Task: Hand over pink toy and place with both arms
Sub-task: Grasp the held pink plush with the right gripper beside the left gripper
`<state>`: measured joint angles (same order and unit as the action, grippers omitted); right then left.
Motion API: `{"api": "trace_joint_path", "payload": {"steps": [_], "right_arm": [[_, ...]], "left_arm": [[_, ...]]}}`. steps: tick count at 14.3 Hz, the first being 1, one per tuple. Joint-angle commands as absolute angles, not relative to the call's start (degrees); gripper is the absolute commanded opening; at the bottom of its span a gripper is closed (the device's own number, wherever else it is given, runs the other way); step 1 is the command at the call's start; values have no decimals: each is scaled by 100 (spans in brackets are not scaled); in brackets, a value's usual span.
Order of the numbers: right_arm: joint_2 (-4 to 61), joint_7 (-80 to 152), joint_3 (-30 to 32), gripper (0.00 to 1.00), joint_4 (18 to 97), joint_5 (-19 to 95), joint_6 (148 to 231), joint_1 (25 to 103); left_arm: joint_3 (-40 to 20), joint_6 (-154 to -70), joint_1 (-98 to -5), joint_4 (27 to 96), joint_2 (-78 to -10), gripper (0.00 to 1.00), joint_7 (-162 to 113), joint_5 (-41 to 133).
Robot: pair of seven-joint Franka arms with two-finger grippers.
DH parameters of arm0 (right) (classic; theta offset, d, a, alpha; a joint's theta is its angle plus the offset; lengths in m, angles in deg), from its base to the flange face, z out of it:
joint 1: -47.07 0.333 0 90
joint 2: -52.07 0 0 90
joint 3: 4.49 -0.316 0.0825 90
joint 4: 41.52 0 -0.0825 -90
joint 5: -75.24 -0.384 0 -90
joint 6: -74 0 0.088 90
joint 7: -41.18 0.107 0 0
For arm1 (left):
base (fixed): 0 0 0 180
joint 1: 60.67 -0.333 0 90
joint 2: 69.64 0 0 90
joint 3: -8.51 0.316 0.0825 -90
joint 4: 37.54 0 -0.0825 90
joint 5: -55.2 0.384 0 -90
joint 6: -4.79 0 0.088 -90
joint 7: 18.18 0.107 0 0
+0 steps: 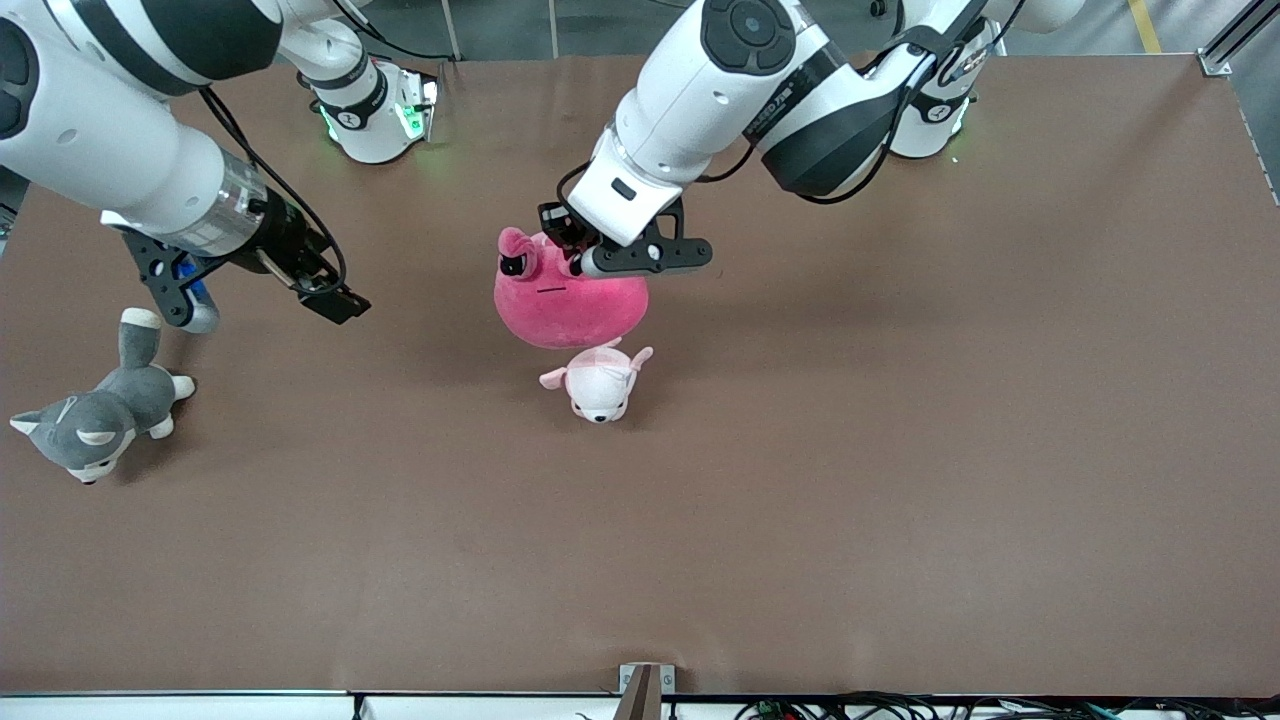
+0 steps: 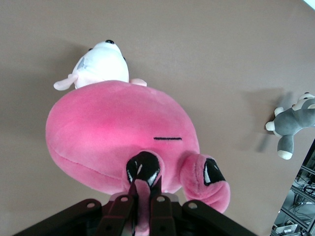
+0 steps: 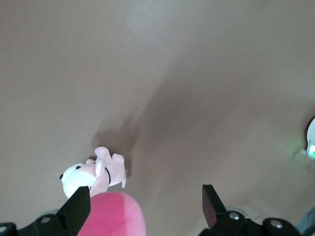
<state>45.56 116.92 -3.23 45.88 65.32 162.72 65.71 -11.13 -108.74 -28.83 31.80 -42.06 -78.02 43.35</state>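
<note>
The pink toy (image 1: pixel 570 300) is a round hot-pink plush with dark eyes. It hangs from my left gripper (image 1: pixel 578 258), which is shut on a bump at its top, by one eye, over the middle of the table. In the left wrist view the fingers (image 2: pixel 134 189) pinch pink fabric just under a glossy black eye, and the toy's body (image 2: pixel 113 137) bulges above them. My right gripper (image 1: pixel 335 300) is open and empty, up in the air toward the right arm's end of the table. In the right wrist view (image 3: pixel 147 206) the toy's edge (image 3: pixel 115 216) shows by one finger.
A small pale pink-and-white puppy plush (image 1: pixel 600 385) lies on the table just nearer the front camera than the pink toy and partly under it; it also shows in both wrist views (image 2: pixel 101 64) (image 3: pixel 93 177). A grey-and-white husky plush (image 1: pixel 90 420) lies at the right arm's end.
</note>
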Motion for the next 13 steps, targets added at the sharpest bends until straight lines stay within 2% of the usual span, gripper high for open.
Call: {"api": "trace_joint_path", "payload": {"steps": [1, 6, 13], "right_arm": [[4679, 12649, -282, 100, 4637, 6451, 16224, 7096], [4680, 13627, -282, 100, 4646, 6451, 16312, 7721], [4680, 13742, -273, 98, 4883, 6469, 16566, 7941]], "left_arm": [[-1066, -10973, -2746, 3040, -4152, 2, -7891, 4236], [-1031, -11430, -2570, 3040, -3985, 2, -8128, 4236], [-978, -11606, -2455, 3040, -3923, 2, -8137, 4236]]}}
